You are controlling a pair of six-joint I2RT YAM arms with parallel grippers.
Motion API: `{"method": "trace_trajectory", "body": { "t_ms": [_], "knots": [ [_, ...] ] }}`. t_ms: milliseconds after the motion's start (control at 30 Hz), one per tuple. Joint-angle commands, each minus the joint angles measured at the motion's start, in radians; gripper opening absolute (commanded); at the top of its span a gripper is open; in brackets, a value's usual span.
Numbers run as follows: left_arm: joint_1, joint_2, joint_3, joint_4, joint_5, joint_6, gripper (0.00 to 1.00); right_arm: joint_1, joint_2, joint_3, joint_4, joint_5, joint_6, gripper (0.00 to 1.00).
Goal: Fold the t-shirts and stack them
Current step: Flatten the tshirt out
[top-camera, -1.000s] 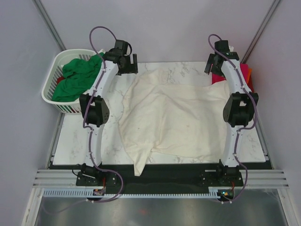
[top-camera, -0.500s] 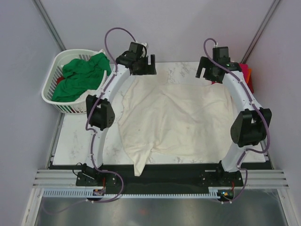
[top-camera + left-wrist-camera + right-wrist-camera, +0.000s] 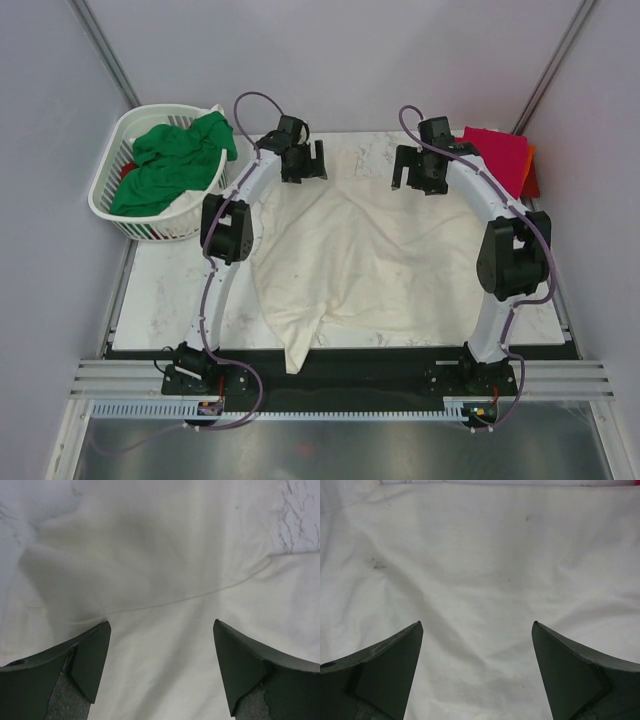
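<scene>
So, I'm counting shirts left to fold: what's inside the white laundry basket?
A crumpled green t-shirt fills the basket, with one part draped over its rim. A sliver of red cloth peeks out beneath it. Some white cloth shows underneath too.

Shot from high above the near edge, the fixed overhead camera looks steeply down on the whole counter (image 3: pixel 160 300), with the side walls framing it. Each wrist camera peers down between its own jaws, close over the cream-white t-shirt (image 3: pixel 370 250), whose cloth nearly fills both views. The left wrist view also catches marble counter in its upper corners. All three views share the shirt's far part.
</scene>
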State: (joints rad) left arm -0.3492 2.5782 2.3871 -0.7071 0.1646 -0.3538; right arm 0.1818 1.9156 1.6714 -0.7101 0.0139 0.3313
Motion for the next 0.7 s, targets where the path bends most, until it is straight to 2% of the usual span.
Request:
{"method": "trace_trajectory", "body": {
  "t_ms": [0,300,533,667],
  "knots": [
    [0.078,0.020,-0.008,0.029,-0.002,-0.057,0.90,0.022,-0.040,-0.019,0.027,-0.011,-0.014,0.98],
    [0.219,-0.018,-0.115,0.029,-0.060,-0.051,0.90,0.041,0.008,-0.018,0.060,-0.037,-0.005,0.98],
    [0.272,-0.033,-0.103,0.026,-0.138,-0.054,0.91,0.056,0.082,0.005,0.081,-0.046,0.003,0.98],
    [0.296,-0.029,-0.054,0.024,-0.047,-0.050,0.92,0.059,0.201,0.079,0.083,-0.048,-0.002,0.98]
  ]
}}
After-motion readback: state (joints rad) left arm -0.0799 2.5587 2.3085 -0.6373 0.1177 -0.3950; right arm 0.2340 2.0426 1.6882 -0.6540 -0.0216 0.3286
